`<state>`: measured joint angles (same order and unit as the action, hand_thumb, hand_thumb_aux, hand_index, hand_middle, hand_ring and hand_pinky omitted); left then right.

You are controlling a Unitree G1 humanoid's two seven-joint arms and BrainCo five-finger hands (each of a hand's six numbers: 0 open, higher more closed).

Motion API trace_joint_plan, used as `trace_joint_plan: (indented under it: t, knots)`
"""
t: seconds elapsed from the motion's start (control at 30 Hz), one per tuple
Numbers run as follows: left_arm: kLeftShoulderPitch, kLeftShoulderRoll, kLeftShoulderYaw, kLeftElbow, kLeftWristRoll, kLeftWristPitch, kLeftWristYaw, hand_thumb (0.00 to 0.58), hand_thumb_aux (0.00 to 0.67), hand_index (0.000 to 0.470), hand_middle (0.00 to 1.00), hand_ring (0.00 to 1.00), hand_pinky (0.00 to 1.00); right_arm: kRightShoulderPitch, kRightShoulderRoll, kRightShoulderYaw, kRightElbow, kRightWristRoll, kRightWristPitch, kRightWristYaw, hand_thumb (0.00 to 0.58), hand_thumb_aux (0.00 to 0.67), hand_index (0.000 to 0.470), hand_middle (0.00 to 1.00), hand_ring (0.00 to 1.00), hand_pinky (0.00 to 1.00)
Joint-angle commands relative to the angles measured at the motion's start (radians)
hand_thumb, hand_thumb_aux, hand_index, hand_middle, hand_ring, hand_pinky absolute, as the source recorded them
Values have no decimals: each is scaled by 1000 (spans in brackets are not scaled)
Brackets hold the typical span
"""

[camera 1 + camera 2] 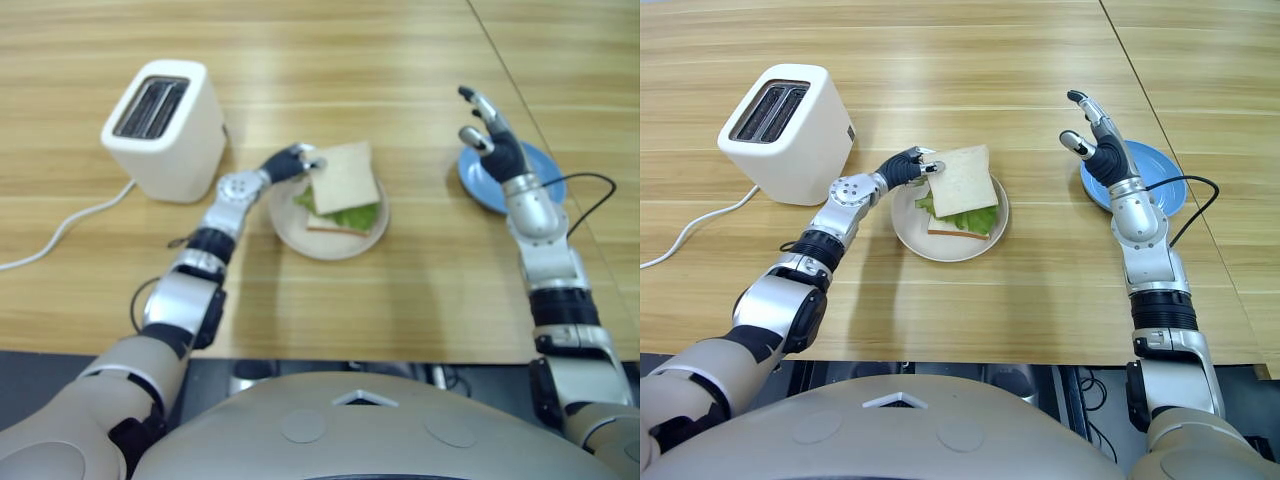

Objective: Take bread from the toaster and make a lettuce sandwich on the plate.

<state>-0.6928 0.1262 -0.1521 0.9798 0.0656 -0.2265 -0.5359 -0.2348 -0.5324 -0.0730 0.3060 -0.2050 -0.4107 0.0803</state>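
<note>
A white toaster (788, 130) stands at the left of the wooden table, its two slots dark. To its right a beige plate (940, 245) holds a bread slice with green lettuce (970, 218) on it. My left hand (906, 167) is shut on the left corner of a second bread slice (962, 182), which lies tilted over the lettuce. My right hand (1098, 140) hovers open above a blue plate (1160, 175) at the right, holding nothing.
The toaster's white cord (690, 232) trails to the left table edge. A black cable (1200, 200) loops by the blue plate. A seam (1130, 70) between table boards runs up the right side.
</note>
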Motion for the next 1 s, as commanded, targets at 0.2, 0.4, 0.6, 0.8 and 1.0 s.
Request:
trace_joint_plan:
  t: [0.2, 0.4, 0.6, 0.8, 1.0]
  knots:
    - [-44, 7, -7, 113, 30, 34, -59, 580, 670, 460, 1000, 1000, 1000, 13, 3, 23, -4, -44, 4, 3, 0, 0, 0, 0, 0, 0]
    - [-71, 13, -25, 206, 81, 45, -5, 580, 670, 460, 1000, 1000, 1000, 28, -13, 73, -42, -132, -13, -1, 0, 0, 0, 0, 0, 0]
    - [-79, 11, -36, 255, 120, 50, 27, 580, 670, 460, 1000, 1000, 1000, 57, -72, 262, -112, -435, -74, -9, 0, 0, 0, 0, 0, 0]
    - [-76, 11, -40, 272, 136, 54, 44, 580, 670, 460, 1000, 1000, 1000, 21, -59, 458, -79, -734, -33, -68, 0, 0, 0, 0, 0, 0]
    - [-82, 3, -35, 273, 138, 47, 52, 580, 670, 460, 1000, 1000, 1000, 15, -8, 630, 44, -888, 4, -109, 0, 0, 0, 0, 0, 0]
